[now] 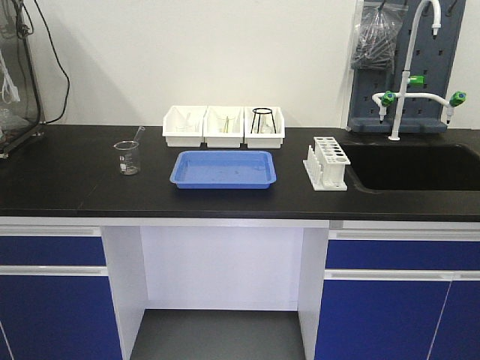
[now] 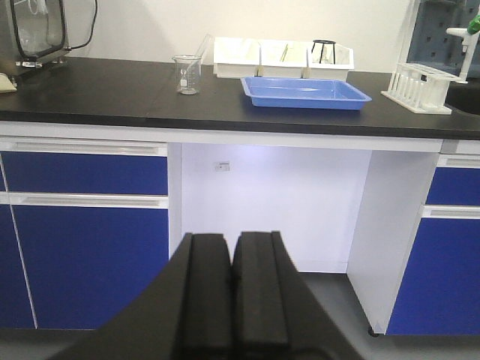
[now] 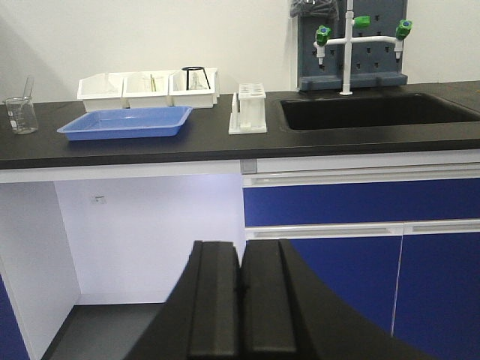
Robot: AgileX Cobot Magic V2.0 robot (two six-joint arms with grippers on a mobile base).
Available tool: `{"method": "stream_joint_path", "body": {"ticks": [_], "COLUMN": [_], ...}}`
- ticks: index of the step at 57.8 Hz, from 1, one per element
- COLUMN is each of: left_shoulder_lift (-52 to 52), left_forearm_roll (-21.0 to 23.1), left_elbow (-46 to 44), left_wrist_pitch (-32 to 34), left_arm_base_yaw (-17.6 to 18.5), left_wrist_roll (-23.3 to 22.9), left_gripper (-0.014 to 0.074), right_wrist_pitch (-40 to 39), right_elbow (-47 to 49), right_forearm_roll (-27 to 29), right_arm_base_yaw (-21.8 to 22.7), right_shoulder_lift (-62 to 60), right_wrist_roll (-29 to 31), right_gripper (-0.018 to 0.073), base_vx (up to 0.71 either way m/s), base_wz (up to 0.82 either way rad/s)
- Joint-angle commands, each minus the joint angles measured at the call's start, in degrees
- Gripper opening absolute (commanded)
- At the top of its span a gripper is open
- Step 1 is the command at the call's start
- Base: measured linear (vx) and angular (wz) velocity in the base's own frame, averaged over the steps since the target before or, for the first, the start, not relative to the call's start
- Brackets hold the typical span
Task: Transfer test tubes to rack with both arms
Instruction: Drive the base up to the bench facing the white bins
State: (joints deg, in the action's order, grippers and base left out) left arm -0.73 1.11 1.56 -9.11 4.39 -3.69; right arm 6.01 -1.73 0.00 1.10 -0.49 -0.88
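Note:
The white rack (image 1: 328,163) stands on the black counter, right of the blue tray and beside the sink. It also shows in the left wrist view (image 2: 420,87) and the right wrist view (image 3: 249,109). Slim pale tubes (image 1: 225,122) lie faintly in the white bins at the back; I cannot tell them apart clearly. My left gripper (image 2: 232,238) is shut and empty, held low in front of the counter's knee space. My right gripper (image 3: 241,246) is shut and empty, equally low, facing the blue cabinet doors. Neither arm shows in the front view.
Three white bins (image 1: 223,135) sit in a row behind a blue tray (image 1: 223,169); the right one holds a black wire stand (image 1: 262,118). A glass beaker (image 1: 127,157) with a rod stands left. A sink (image 1: 412,166) and a faucet (image 1: 405,82) are right.

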Motion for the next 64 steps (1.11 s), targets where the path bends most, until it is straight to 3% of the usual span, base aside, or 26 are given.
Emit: {"method": "stream_joint_path", "body": {"ticks": [1, 64], "left_shoulder_lift": [-0.12, -0.12], "left_forearm_roll": [0.14, 0.14], "left_elbow": [-1.46, -1.46], "left_wrist_pitch": [4.82, 4.82], "left_arm_base_yaw": [0.02, 0.02], "left_wrist_roll": [-0.32, -0.32], "left_gripper": [-0.0006, -0.0006], "right_wrist_pitch": [-4.53, -4.47], "right_elbow": [-0.81, -0.81], "right_forearm_roll": [0.00, 0.00], "right_arm_base_yaw": [0.15, 0.15], "right_shoulder_lift": [-0.72, -0.72], "right_wrist_roll": [0.03, 0.03], "right_gripper": [-0.0012, -0.0012], "base_vx": [0.00, 0.05], "base_wz": [0.00, -0.01]}}
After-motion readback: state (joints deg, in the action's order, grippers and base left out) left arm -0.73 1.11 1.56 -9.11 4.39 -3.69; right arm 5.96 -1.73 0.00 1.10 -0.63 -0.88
